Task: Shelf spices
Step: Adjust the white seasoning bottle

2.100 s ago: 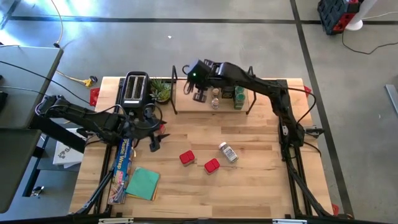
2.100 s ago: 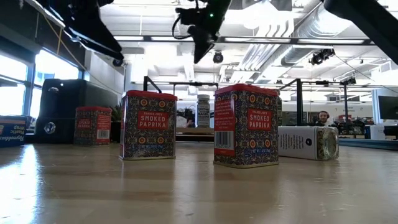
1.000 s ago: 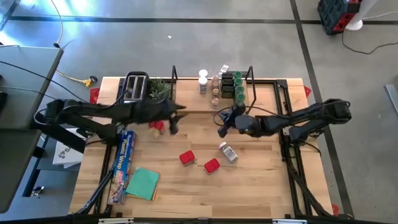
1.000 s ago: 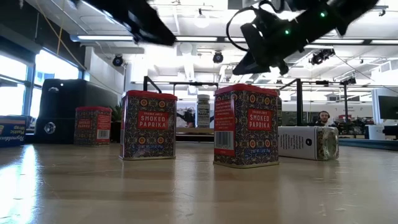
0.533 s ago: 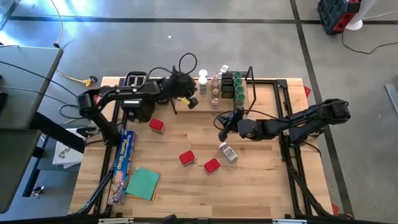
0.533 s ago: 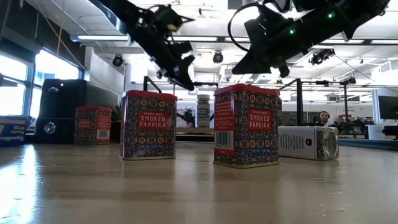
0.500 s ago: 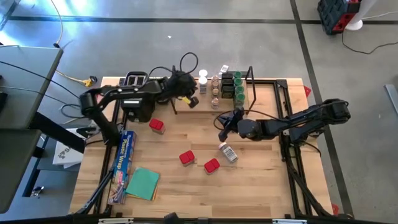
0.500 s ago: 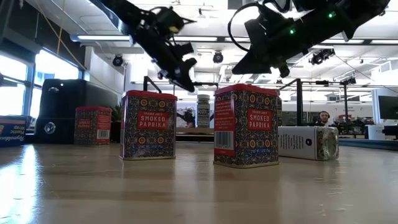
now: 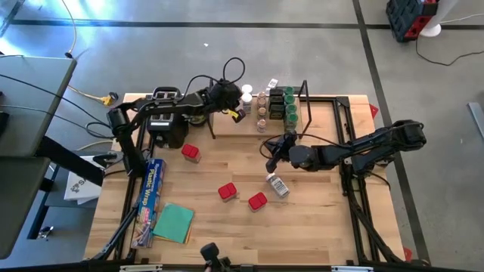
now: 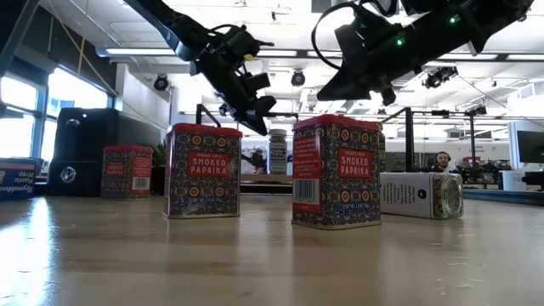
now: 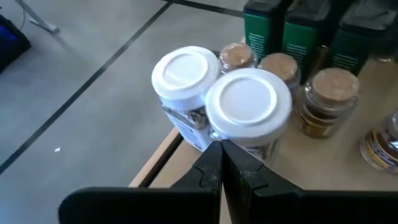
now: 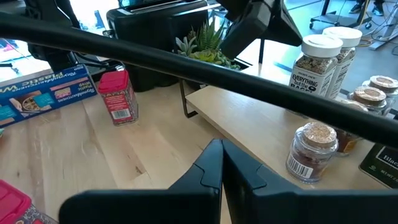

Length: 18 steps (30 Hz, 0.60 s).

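Observation:
The shelf (image 9: pixel 243 130) stands at the table's far edge, and on its board are white-lidded jars (image 11: pixel 249 102), cork-topped brown jars (image 11: pixel 336 99), dark jars and green-lidded jars (image 9: pixel 290 113). My left gripper (image 11: pixel 221 152) is shut over the shelf's left end, its tips right at the nearer white-lidded jar. Three red tins (image 9: pixel 190 153) (image 9: pixel 227 191) (image 9: pixel 258 201) stand on the table. A clear jar (image 9: pixel 277 184) lies on its side there. My right gripper (image 9: pixel 269 148) hangs shut above the table just in front of the shelf, holding nothing. My left gripper comes slanting down from the table's left. Its shut fingertips (image 11: pixel 214 149) stand right at the side of the nearer white-lidded jar (image 11: pixel 245 140), low on its wall. I cannot tell whether they touch it. The jar stands upright on the shelf board.
A black toaster (image 9: pixel 166 113) and a small plant (image 12: pixel 208 43) stand left of the shelf. A long blue foil box (image 9: pixel 150 200) and a teal cloth (image 9: pixel 175 223) lie near the left edge. The shelf's black wire ends (image 9: pixel 305 91) stand upright.
My left gripper has gone from beside the leftmost red tin toward the far edge and the right, reaching the shelf's left end by the white-lidded jars. The tin stays standing where it was. My right gripper has moved down and back from over the shelf's left end to in front of the shelf.

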Motion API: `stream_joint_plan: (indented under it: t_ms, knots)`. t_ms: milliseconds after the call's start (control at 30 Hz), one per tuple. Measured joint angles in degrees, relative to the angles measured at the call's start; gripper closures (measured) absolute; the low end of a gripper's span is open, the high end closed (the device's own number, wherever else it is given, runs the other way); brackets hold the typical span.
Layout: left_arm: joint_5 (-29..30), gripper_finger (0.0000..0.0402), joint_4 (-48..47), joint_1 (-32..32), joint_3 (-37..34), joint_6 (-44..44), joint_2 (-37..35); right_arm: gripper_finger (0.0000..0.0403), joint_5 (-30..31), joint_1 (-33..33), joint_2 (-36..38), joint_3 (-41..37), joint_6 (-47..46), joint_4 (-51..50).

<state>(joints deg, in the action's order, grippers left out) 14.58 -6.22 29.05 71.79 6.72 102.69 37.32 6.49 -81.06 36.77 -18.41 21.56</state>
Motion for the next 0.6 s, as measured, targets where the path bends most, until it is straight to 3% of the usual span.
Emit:
stream_joint_plan:
  t_ms: [500,600]
  knots:
    - [-1.21,0.0401,2.64,0.94,0.0,0.3,-0.2,0.0403,0.12,0.07,0.0,0.02,0.79,-0.06]
    - [1.06,0.0401,0.61,0.81,-0.02,2.34,-1.99,0.0403,3.67,1.34,0.01,0.02,1.97,-0.04]
